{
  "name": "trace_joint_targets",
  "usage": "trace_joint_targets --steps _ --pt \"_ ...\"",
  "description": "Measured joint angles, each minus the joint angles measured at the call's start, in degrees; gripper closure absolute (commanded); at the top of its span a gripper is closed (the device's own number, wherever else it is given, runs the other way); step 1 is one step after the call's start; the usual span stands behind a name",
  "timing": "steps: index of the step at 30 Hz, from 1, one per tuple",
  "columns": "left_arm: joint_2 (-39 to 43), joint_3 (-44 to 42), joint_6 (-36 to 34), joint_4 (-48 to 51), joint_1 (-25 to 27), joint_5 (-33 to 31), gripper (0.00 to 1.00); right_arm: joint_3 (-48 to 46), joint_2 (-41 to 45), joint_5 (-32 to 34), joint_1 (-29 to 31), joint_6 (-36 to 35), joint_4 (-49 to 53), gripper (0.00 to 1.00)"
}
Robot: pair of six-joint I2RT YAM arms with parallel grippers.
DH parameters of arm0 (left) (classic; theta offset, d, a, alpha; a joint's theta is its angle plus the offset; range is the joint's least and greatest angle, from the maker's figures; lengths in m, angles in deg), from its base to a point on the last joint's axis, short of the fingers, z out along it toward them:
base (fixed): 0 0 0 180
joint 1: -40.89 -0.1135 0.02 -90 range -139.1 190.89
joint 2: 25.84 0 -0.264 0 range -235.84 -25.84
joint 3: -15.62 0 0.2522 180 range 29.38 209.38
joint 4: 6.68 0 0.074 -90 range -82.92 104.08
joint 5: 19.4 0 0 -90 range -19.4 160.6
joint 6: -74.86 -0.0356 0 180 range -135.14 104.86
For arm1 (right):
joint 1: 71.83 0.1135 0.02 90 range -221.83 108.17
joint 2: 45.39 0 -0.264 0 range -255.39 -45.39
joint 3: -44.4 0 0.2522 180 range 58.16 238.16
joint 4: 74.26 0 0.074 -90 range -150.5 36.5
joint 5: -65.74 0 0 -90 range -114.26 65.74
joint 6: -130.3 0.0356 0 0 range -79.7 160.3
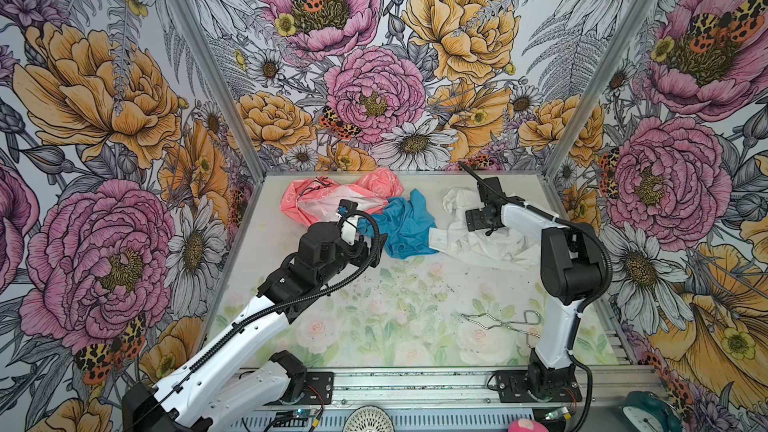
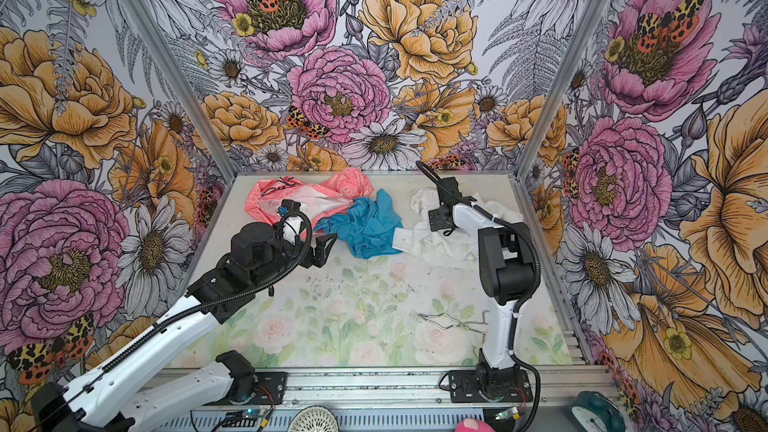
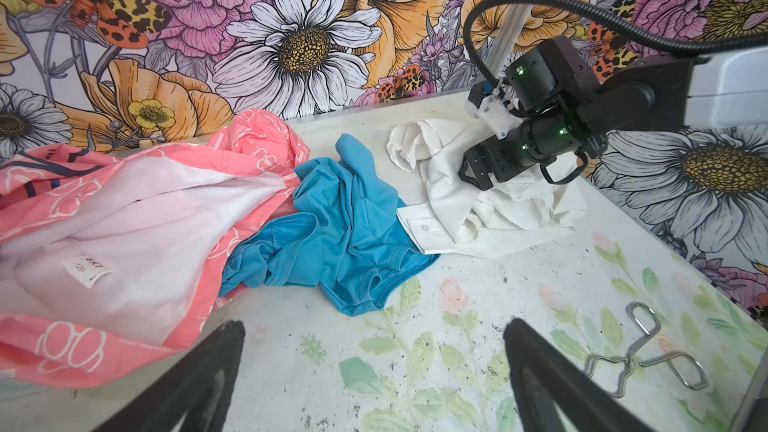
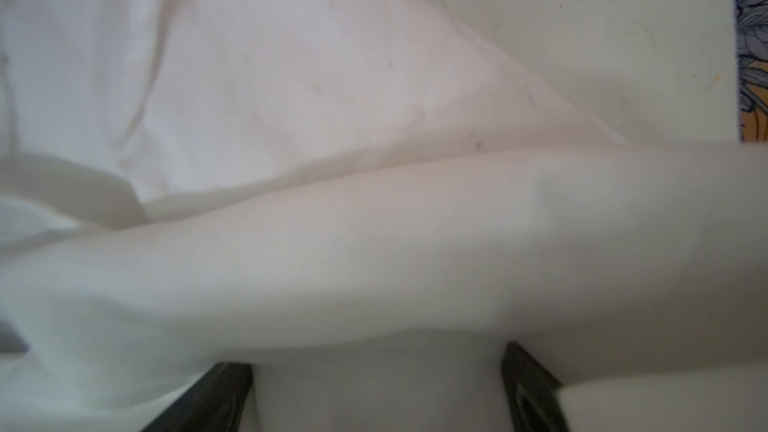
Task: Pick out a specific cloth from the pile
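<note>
Bulging between parted right jaws: cloth point(image 4: 374, 243)

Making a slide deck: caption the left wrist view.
Open left gripper faces pink cloth, blue cloth and white cloth, with right gripper on it.

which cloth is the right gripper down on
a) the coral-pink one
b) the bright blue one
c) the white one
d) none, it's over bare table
c: the right gripper is lowered into the crumpled white cloth, and white folds fill the right wrist view, bulging between its spread jaws.
</note>
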Motion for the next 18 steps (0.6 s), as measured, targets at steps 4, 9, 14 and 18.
trace_joint_targets --steps 4,9,14,18 --pt "0.5 0.0 0.0 -0.2 -0.1 -0.2 0.01 4.6 -4.9 1.6 -1.7 -1.5 3.6 0.07" --pt "0.5 -0.1 0.0 -0.2 -0.4 -0.2 0.01 9.6 -7.9 3.8 -3.7 -3.4 6.7 0.07" --pt "0.5 -0.1 0.0 -0.4 -0.8 -0.2 0.01 12.6 -9.6 4.4 -6.5 -3.7 8.5 0.08" --pt "0.5 -0.2 0.0 -0.5 -1.1 -0.2 0.01 13.8 -10.1 4.2 -7.1 -3.8 9.7 0.08"
